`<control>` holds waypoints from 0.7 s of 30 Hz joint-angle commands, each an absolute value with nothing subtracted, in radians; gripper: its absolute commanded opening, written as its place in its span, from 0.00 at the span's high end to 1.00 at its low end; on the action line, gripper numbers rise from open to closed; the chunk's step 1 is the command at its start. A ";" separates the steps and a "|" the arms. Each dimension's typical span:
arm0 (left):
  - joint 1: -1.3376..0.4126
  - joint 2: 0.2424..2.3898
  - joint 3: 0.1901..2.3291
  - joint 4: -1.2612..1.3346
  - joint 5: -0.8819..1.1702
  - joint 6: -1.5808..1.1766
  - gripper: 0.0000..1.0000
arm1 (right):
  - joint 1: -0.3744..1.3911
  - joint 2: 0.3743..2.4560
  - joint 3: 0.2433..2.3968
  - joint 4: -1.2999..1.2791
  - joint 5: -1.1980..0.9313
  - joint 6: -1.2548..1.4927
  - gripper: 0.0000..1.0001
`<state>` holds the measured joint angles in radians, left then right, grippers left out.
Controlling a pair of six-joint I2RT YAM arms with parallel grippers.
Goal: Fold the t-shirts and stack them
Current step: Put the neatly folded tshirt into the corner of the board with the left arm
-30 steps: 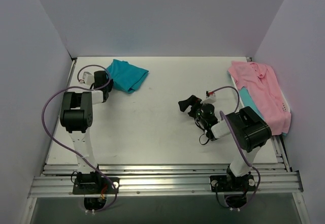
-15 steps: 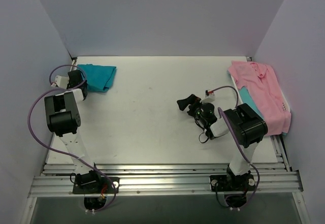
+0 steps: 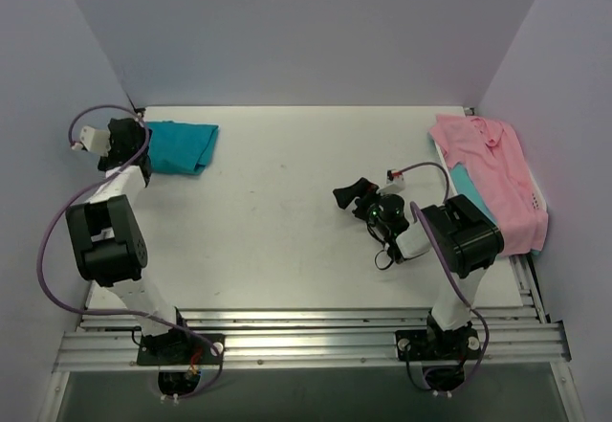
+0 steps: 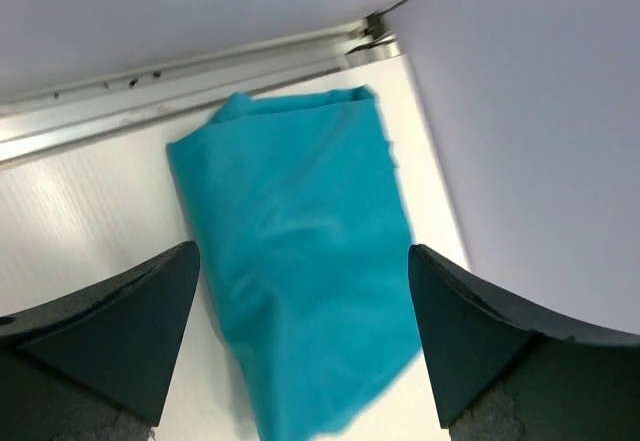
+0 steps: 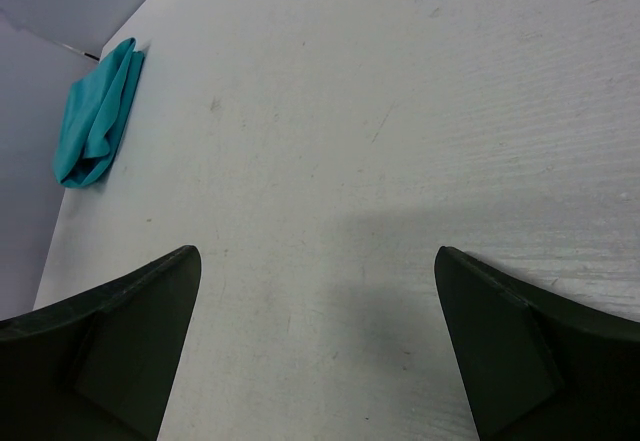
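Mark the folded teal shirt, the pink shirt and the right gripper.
folded teal shirt point(image 3: 182, 146): top external view, middle of the folded fabric.
pink shirt point(image 3: 502, 173): top external view, middle of its body.
right gripper point(image 3: 350, 192): top external view, midway between its fingertips.

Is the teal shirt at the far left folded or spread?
Folded: the teal shirt lies as a compact layered rectangle, no sleeves showing.
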<state>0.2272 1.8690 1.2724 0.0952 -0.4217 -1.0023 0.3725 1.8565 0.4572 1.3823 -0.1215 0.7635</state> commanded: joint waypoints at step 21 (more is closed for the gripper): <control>-0.130 0.784 0.795 -0.314 -0.523 -0.548 0.06 | 0.842 1.336 0.570 0.618 0.479 0.649 0.00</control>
